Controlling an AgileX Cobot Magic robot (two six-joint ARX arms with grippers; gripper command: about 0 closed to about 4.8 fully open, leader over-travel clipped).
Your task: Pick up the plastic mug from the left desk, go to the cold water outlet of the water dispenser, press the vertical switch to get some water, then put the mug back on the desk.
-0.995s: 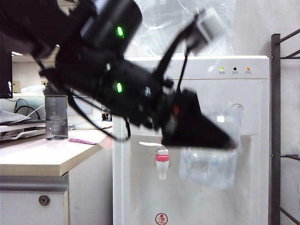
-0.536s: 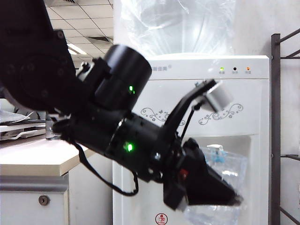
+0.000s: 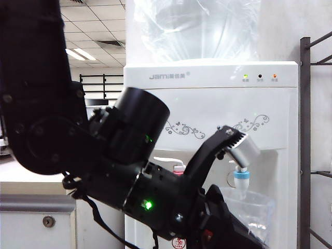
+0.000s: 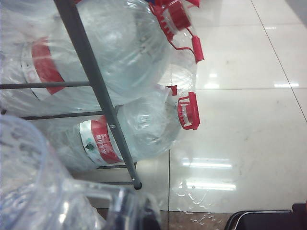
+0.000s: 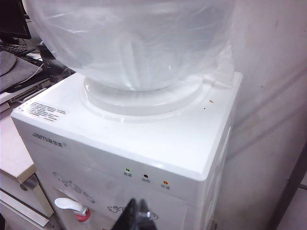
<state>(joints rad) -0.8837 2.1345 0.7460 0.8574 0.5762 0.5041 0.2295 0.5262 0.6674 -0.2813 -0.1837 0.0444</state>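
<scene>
Filling is in hand: the plastic mug (image 3: 248,213) is held clamped in the left gripper (image 3: 228,236) just below the cold water outlet (image 3: 241,179). Next, the vertical switch (image 3: 241,168) must be pressed by the right gripper (image 5: 136,215), whose tips appear closed and empty near the water dispenser (image 3: 207,104).

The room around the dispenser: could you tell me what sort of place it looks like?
Probably an office: a water dispenser beside a desk, panelled ceiling lights, and spare water bottles racked on a tiled floor.
</scene>
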